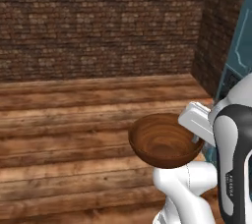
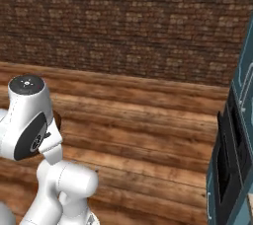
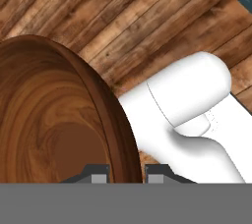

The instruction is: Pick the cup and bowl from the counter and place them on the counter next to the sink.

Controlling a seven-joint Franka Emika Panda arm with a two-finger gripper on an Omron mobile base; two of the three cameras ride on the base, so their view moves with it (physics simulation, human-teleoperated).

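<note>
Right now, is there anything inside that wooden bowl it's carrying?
The bowl looks empty: bare wood grain across the inside. The gripper pinches its rim, and the near wall hides a little of the inside.

One bowl (image 1: 162,142) is showing, dark-brown wood with grain. One gripper (image 3: 126,173) is showing, its two finger tips (image 3: 98,174) sitting one on each side of the bowl's rim. One teal cabinet front (image 2: 234,155) is standing at the edge. One brick wall (image 1: 98,21) is running behind; one plank floor (image 1: 64,139) is lying below.
</note>
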